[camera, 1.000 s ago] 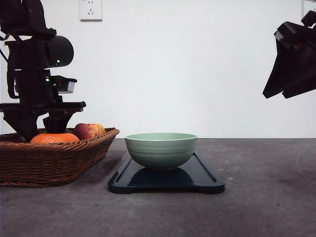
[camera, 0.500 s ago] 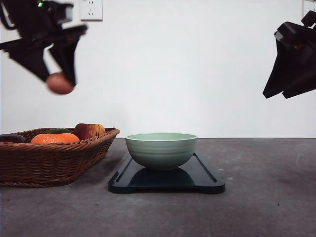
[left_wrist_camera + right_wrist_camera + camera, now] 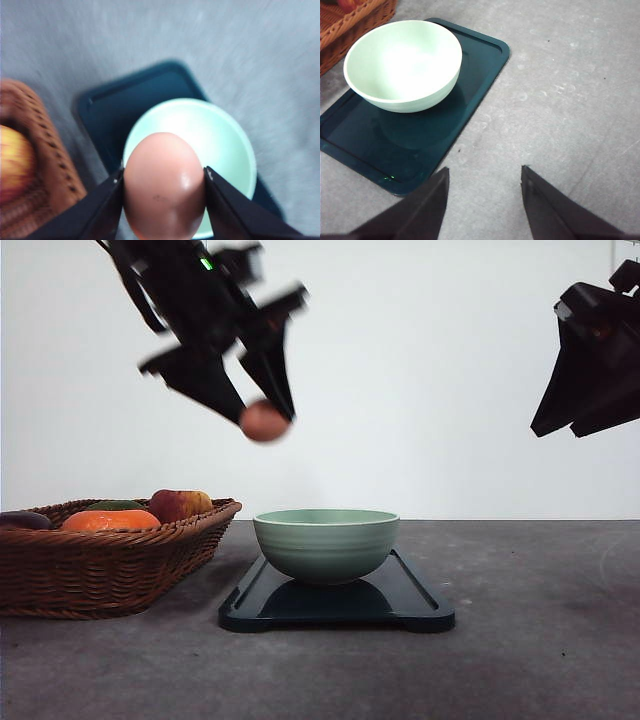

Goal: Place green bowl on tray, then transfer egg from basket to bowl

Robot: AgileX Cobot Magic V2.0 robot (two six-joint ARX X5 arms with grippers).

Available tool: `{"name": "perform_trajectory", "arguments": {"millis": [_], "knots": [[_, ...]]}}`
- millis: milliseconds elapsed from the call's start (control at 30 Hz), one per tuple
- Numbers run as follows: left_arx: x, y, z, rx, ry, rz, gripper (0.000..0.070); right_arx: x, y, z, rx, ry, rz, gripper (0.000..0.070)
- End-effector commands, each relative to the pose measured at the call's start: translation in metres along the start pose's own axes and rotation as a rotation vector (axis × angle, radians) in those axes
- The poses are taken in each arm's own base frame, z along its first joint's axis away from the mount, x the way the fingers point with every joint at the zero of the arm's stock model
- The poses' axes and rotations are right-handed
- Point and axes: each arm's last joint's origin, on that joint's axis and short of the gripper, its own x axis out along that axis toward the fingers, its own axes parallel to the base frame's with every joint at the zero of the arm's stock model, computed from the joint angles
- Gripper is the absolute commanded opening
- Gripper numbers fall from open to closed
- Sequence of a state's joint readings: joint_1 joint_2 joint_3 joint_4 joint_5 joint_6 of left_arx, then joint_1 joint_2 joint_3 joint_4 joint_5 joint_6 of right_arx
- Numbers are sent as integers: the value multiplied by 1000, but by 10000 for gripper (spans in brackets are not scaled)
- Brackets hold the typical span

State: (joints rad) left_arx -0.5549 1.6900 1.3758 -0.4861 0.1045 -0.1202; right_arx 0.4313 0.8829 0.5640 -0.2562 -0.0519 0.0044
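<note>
One second had carried the left end effector (image 3: 262, 412), clamped on the small tan egg (image 3: 264, 421), from the woven wicker basket (image 3: 110, 560) almost over the sage-green bowl (image 3: 326, 543) seated on the dark rectangular tray (image 3: 337, 606); only lowering and release remained, I judged. The right end effector (image 3: 484, 200) hung apart, spread and empty.

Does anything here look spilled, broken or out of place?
Nothing stands out. The green bowl sits upright on the tray, and the egg looks whole, held high in the left hand above the bowl's left rim. The motion blur on that arm comes from its own movement.
</note>
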Motion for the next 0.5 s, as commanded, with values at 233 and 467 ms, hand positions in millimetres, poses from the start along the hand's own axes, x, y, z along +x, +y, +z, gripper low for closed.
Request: {"name": "perform_trajectory", "arguments": {"millis": [233,467], "knots": [[48,-28,-2,61,-36,-39,252,1,1,1,-7,-5,3,276],[70,-33,-9,75,-22,3,253,1,1,1,-7,-5,3,276]]}}
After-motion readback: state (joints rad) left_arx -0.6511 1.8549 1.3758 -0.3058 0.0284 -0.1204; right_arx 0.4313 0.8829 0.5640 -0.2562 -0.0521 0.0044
